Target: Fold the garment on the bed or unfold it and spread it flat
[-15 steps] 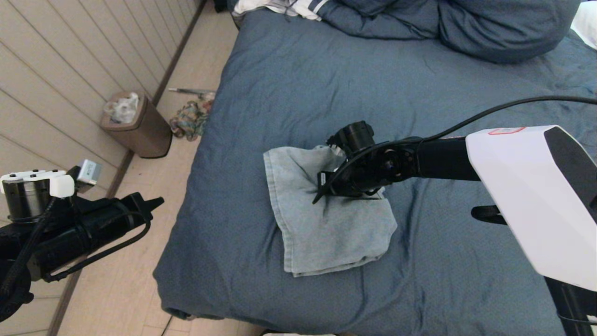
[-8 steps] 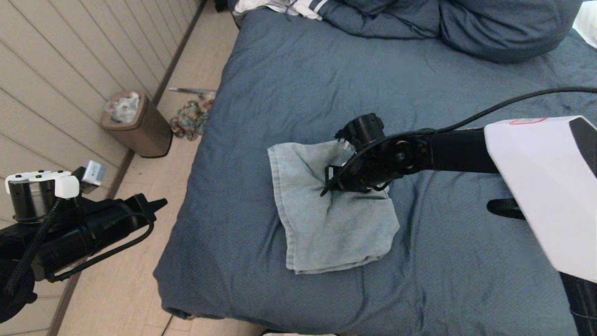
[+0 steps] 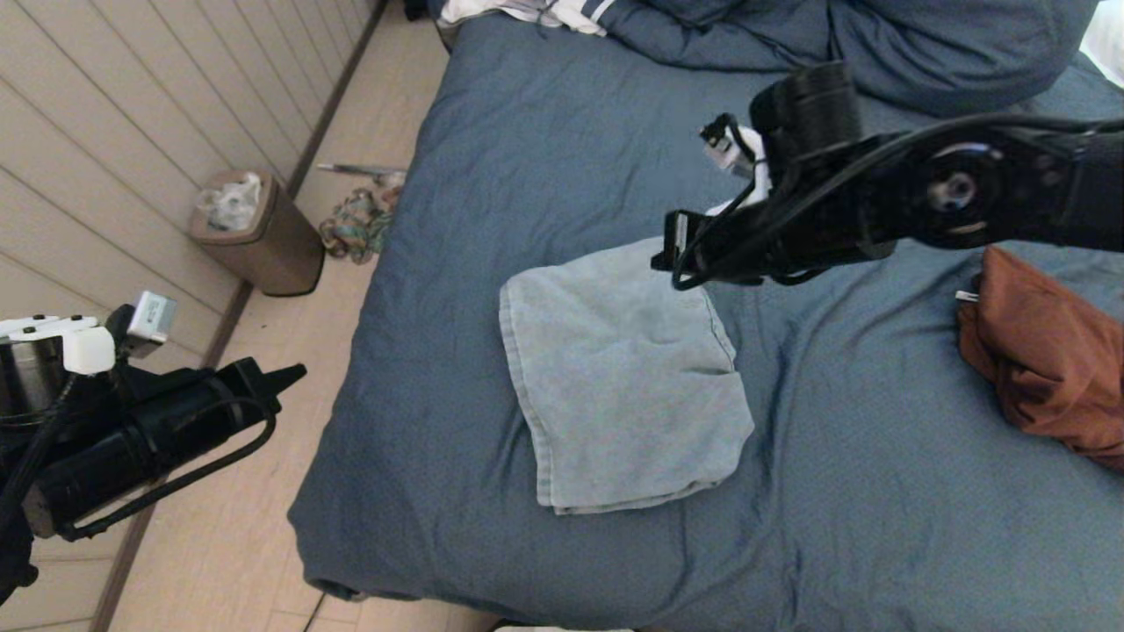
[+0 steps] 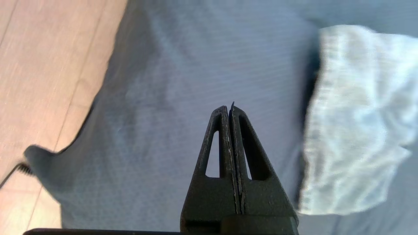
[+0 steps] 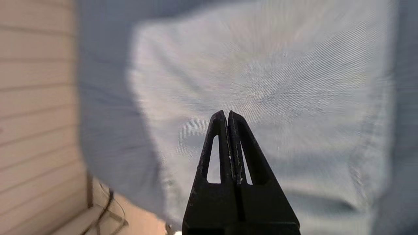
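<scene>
Hovering above your folded pale-blue garment [image 3: 623, 386] on the bed [image 3: 544, 149], your right gripper [image 3: 660, 256] is pinched closed and empty, the left gripper [image 3: 294, 376] likewise.

The right gripper [image 3: 669, 256], pressed down on the middle of the folded light-blue garment [image 3: 619, 386] a second ago, has lifted clear of it and now hangs above its far edge, fingers closed on nothing. The right arm has swung up and toward the camera, uncovering a rust-brown garment [image 3: 1049, 355] on the bed [image 3: 562, 149] to the right. The pinched dent in the light-blue garment has relaxed; its top surface lies smoother. The left gripper [image 3: 294, 376] has shifted only slightly.
</scene>
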Robot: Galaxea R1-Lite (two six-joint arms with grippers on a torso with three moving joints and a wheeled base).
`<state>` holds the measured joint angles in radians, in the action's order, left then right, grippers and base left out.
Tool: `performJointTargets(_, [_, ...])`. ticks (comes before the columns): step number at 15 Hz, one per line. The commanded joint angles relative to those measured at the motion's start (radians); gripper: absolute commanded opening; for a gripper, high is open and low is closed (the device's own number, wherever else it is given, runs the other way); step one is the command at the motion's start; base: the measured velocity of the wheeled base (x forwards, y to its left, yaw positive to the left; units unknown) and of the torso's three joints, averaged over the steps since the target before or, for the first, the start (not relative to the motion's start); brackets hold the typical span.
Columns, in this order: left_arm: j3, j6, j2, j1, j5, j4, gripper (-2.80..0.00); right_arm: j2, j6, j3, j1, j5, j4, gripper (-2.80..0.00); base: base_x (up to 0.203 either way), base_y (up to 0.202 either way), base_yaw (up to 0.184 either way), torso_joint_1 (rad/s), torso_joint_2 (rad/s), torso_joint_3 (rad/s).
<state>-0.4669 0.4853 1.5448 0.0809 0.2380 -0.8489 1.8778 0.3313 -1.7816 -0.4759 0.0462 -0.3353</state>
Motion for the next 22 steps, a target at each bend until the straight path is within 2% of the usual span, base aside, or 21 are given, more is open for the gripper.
performJointTargets(1, [0.008,0.005,-0.106,0.012,-0.001,0.011,-2.80,-0.215,0.000,0.080,-0.013,-0.008,0.002,-2.80,0.000,0.000,0.000,0.000,0.00,0.000])
performJointTargets(3, [0.010,0.000,-0.221,0.015,-0.006,0.072,-2.80,-0.353,-0.012,0.180,-0.014,-0.027,0.005,-2.80,0.000,0.000,0.000,0.000,0.00,0.000])
performJointTargets(5, [0.008,-0.012,-0.344,0.013,-0.010,0.184,-2.80,-0.504,-0.025,0.307,-0.004,-0.055,0.007,-2.80,0.000,0.000,0.000,0.000,0.00,0.000])
performJointTargets(6, [0.009,-0.039,-0.417,-0.002,-0.012,0.251,-2.80,-0.597,-0.030,0.384,0.003,-0.086,0.009,-2.80,0.000,0.000,0.000,0.000,0.00,0.000])
performJointTargets(9, [0.012,-0.119,-0.668,-0.046,-0.009,0.452,-2.80,-0.876,-0.048,0.603,0.009,-0.235,0.005,-2.80,0.000,0.000,0.000,0.000,0.00,0.000])
performJointTargets(12, [0.006,-0.154,-0.951,-0.061,0.009,0.755,-2.80,-1.186,-0.091,0.816,0.028,-0.394,-0.009,-2.80,0.000,0.000,0.000,0.000,0.00,0.000])
performJointTargets(14, [0.037,-0.166,-1.099,-0.066,0.019,0.875,-2.80,-1.369,-0.112,0.931,0.124,-0.468,-0.064,-2.80,0.000,0.000,0.000,0.000,0.00,0.000])
performJointTargets(16, [0.097,-0.185,-1.199,-0.070,0.013,0.929,-2.80,-1.501,-0.128,1.032,0.264,-0.498,-0.116,-2.80,0.000,0.000,0.000,0.000,0.00,0.000])
performJointTargets(17, [0.124,-0.200,-1.235,-0.071,-0.009,0.947,-2.80,-1.552,-0.136,1.087,0.306,-0.500,-0.127,-2.80,0.000,0.000,0.000,0.000,0.00,0.000])
performJointTargets(18, [0.145,-0.233,-1.269,-0.071,-0.036,0.959,-2.80,-1.592,-0.140,1.149,0.330,-0.502,-0.133,-2.80,0.000,0.000,0.000,0.000,0.00,0.000])
performJointTargets(20, [0.204,-0.338,-1.339,-0.072,-0.070,0.970,-2.80,-1.609,-0.125,1.286,0.350,-0.506,-0.129,-2.80,0.000,0.000,0.000,0.000,0.00,0.000])
performJointTargets(22, [0.263,-0.376,-1.385,-0.072,-0.090,0.982,-2.80,-1.613,-0.114,1.374,0.357,-0.468,-0.053,-2.80,0.000,0.000,0.000,0.000,0.00,0.000])
